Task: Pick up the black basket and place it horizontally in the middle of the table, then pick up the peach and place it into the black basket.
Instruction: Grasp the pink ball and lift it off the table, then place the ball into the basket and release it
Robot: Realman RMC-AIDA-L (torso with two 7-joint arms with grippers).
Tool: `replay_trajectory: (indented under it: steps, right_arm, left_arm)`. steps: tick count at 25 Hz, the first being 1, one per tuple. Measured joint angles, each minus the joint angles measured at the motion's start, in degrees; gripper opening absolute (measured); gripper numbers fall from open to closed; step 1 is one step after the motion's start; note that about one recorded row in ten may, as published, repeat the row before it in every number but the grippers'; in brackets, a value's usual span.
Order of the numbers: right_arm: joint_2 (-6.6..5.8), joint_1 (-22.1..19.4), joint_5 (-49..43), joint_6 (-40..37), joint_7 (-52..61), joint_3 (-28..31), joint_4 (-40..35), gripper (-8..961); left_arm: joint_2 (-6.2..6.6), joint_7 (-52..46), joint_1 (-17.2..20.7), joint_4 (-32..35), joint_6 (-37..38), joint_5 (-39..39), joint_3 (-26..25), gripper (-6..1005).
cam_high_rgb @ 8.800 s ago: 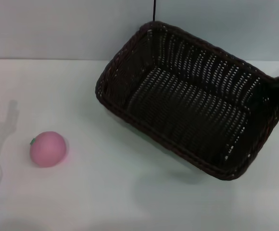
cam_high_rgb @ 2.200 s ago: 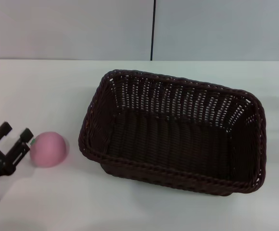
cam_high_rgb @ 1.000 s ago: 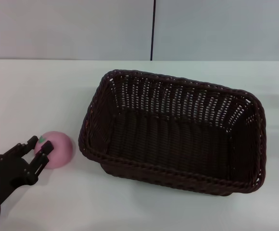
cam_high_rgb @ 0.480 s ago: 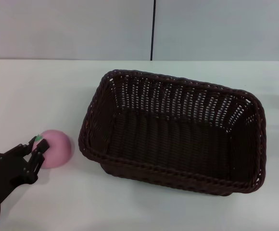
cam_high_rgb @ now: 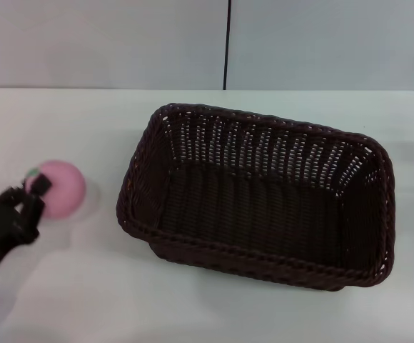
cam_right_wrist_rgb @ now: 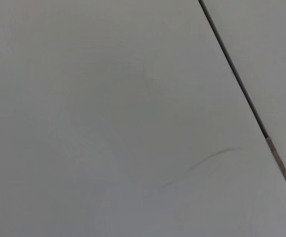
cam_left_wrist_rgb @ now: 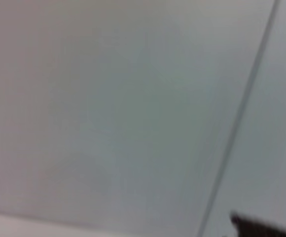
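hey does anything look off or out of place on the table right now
Nothing stands out. The black basket sits upright and empty on the table, slightly askew to its edges. The left gripper holds the peach beside the basket, undamaged.

A plain gray wall (cam_high_rgb: 107, 43) stands at the back, with a thin dark line (cam_high_rgb: 228, 43) running down it.

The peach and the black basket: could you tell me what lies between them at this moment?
Nothing: in the head view only bare white table separates the peach, held in the left gripper, from the black basket.
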Motion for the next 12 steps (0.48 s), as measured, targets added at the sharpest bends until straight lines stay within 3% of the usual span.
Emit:
replay_trajectory:
  steps: [2, 6, 9, 10, 11, 12]
  right_arm:
    - [0.01, 0.1, 0.0, 0.1, 0.0, 0.0, 0.1, 622]
    - [0.06, 0.4, 0.0, 0.5, 0.0, 0.0, 0.7, 622]
    - [0.03, 0.5, 0.0, 0.6, 0.0, -0.1, 1.1, 622]
    - [0.03, 0.6, 0.0, 0.6, 0.0, -0.1, 1.2, 622]
    - [0.05, 0.6, 0.0, 0.6, -0.3, 0.0, 1.7, 622]
    - [0.05, 0.6, 0.0, 0.6, -0.8, 0.2, 2.1, 623]
  left_arm:
    - [0.02, -2.0, -0.6, -1.9, 1.0, 0.0, -3.7, 116]
    - [0.00, -3.2, -3.1, -5.3, 3.8, 0.1, -5.2, 89]
    - [-0.15, -4.0, -7.9, -6.9, 4.5, 1.6, -2.5, 72]
    - [-0.15, -4.0, -7.9, -6.9, 4.5, 1.6, -2.5, 76]
    - [-0.16, -4.1, -10.5, -6.9, 4.2, 2.8, 1.1, 81]
    - [-0.16, -4.1, -10.5, -6.9, 4.2, 2.8, 1.1, 85]
